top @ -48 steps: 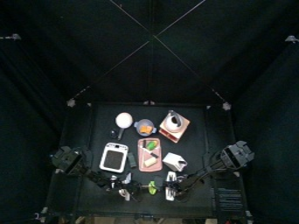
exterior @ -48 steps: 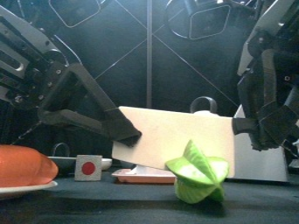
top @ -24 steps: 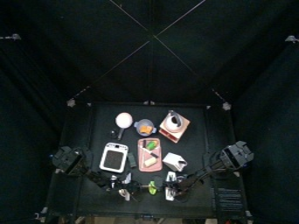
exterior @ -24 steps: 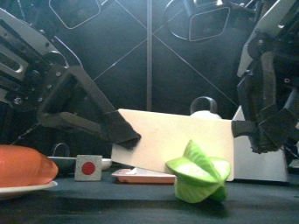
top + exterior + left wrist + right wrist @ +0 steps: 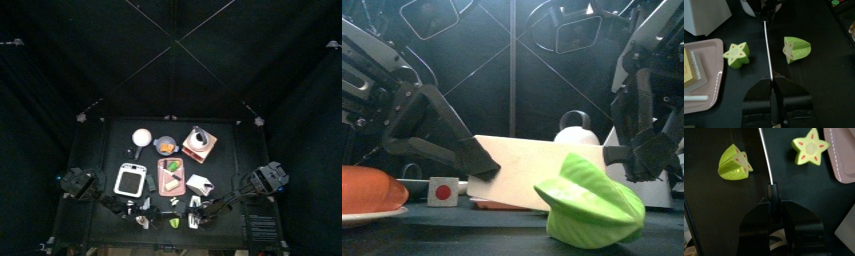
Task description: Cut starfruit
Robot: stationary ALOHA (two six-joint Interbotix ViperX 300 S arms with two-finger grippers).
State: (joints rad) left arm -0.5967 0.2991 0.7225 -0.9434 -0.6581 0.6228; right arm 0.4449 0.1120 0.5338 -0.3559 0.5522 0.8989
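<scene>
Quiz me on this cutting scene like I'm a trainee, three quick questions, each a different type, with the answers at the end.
1. How many starfruit pieces lie on the table?
2. True or false: the thin flat blade stands between the pieces.
3. What grips the blade? A: the left arm only; B: both arms; C: neither arm.

Key:
1. Two: one starfruit piece beside the pink tray, the other starfruit piece across the blade.
2. True.
3. B: the left gripper and the right gripper each close on an end of it.
</scene>
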